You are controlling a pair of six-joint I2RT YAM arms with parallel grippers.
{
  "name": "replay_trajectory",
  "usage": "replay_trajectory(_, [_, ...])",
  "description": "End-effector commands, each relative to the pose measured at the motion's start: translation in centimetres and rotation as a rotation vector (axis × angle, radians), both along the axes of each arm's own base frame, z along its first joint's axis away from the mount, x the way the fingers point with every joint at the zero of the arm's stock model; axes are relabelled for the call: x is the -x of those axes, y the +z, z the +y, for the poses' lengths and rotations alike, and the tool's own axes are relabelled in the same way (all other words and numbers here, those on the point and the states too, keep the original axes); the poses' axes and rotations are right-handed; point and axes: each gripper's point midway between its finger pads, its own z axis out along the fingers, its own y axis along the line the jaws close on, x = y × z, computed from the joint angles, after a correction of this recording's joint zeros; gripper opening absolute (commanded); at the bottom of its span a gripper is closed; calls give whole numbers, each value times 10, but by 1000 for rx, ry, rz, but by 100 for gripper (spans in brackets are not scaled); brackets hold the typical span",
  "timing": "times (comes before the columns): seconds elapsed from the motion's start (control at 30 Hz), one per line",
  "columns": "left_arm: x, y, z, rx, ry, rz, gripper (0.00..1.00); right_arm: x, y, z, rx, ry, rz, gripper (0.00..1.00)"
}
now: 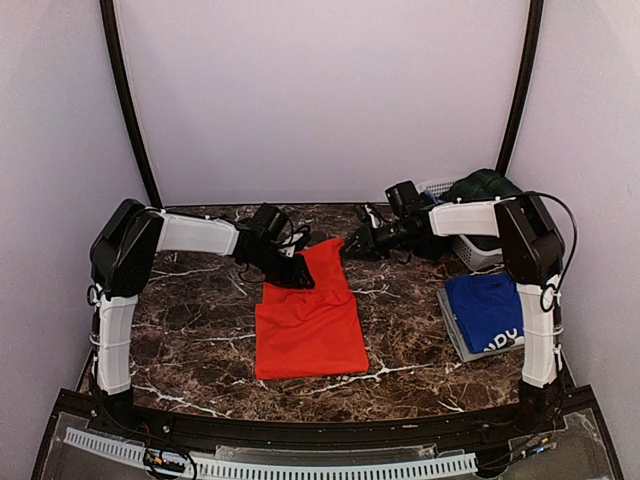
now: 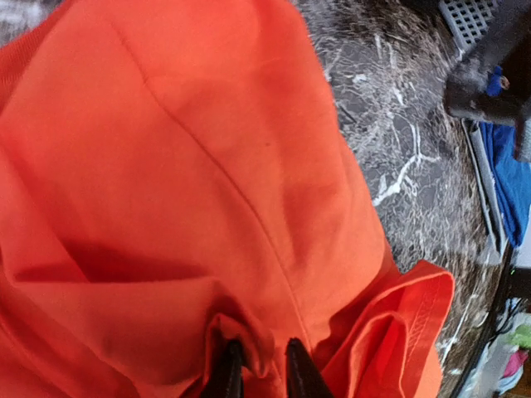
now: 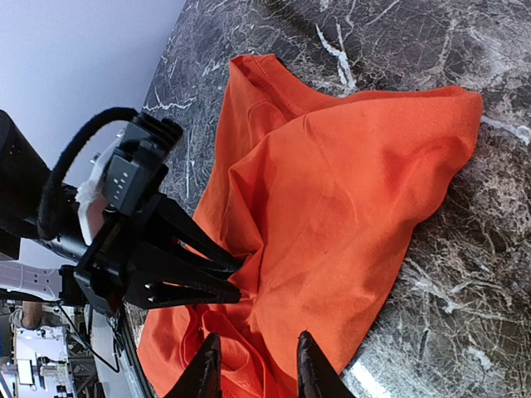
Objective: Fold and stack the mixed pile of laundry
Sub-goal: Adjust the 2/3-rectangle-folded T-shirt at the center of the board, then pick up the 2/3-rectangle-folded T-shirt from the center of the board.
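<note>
The bright red-orange T-shirt (image 1: 310, 325) lies partly folded in the middle of the marble table, its far end bunched up. My left gripper (image 1: 298, 276) is opening around a fold of that bunched far-left part; the left wrist view shows cloth (image 2: 191, 166) between the fingers (image 2: 259, 371). My right gripper (image 1: 356, 242) is open at the shirt's far right corner. In the right wrist view its fingers (image 3: 255, 369) stand apart just above the shirt (image 3: 348, 191), next to the left gripper (image 3: 231, 280). A royal blue T-shirt (image 1: 487, 308) lies folded at the right.
The blue T-shirt rests on a flat grey tray (image 1: 452, 333) by the right arm's base. A white slotted basket (image 1: 470, 252) at the back right holds a dark green garment (image 1: 487, 186). The dark marble table (image 1: 200, 320) shows around the shirt.
</note>
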Motion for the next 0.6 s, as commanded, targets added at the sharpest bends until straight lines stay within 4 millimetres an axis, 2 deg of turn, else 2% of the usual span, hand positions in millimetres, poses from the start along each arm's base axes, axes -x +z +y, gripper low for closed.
replay_trajectory(0.0, [6, 8, 1, -1, -33, 12, 23, 2, 19, 3, -31, 15, -44, 28])
replay_trajectory(0.1, [8, 10, 7, -34, -30, 2, 30, 4, 19, 4, -38, 25, -37, 30])
replay_trajectory(0.2, [10, 32, 14, -35, -23, -32, 34, 10, 23, 4, -41, 38, -38, 32])
replay_trajectory(0.23, [9, 53, 14, -8, -16, -67, 37, 13, 24, 4, -40, 42, -40, 33])
replay_trajectory(0.27, [9, 61, 15, 9, -9, -86, 39, 16, 25, 2, -39, 44, -39, 33])
replay_trajectory(0.3, [8, 82, 17, 36, 5, -123, 42, 20, 26, 0, -39, 46, -38, 35])
replay_trajectory(0.33, [7, 91, 20, 47, 19, -140, 43, 24, 26, -2, -36, 49, -36, 35])
replay_trajectory(0.37, [5, 108, 25, 62, 43, -166, 45, 29, 26, -5, -31, 50, -36, 36])
replay_trajectory(0.43, [2, 124, 38, 69, 88, -189, 47, 38, 27, -11, -18, 50, -44, 37])
replay_trajectory(0.5, [-2, 124, 54, 64, 139, -178, 48, 41, 28, -17, -3, 43, -58, 38])
replay_trajectory(0.57, [-10, 119, 71, 57, 188, -166, 48, 35, 25, -21, 13, 33, -60, 40])
